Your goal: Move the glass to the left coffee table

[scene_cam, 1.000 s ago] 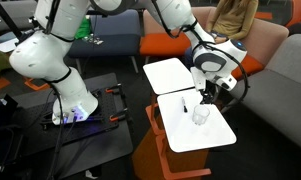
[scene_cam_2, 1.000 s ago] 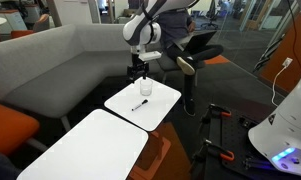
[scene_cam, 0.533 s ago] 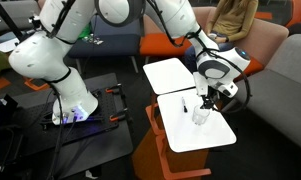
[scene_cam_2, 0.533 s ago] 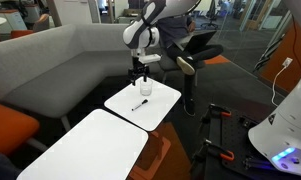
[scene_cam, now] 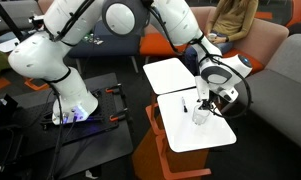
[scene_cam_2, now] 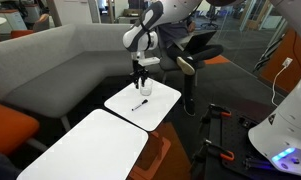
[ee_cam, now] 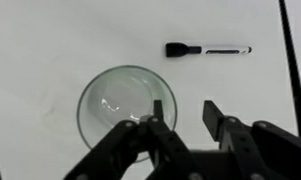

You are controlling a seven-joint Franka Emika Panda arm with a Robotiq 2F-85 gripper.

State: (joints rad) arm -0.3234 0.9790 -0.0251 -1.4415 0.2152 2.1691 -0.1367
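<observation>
Near an edge of the white rounded-square tabletop [scene_cam_2: 162,98] that also bears a small dark marker pen [ee_cam: 208,48], the small clear cylindrical glass tumbler [ee_cam: 126,110] is seen standing upright, apart from the pen. Just above it, the dark two-fingered gripper [ee_cam: 185,120] is held with its jaws spread. One finger [ee_cam: 155,128] appears to be placed inside the rim and the other outside, though contact cannot be told. The plain white twin table [scene_cam: 170,73] is set alongside, corner to corner.

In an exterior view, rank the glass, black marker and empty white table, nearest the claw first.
1. Glass: directly beneath the claw.
2. Black marker: same tabletop, toward the camera.
3. Empty white table: adjoining, nearest the camera.
</observation>
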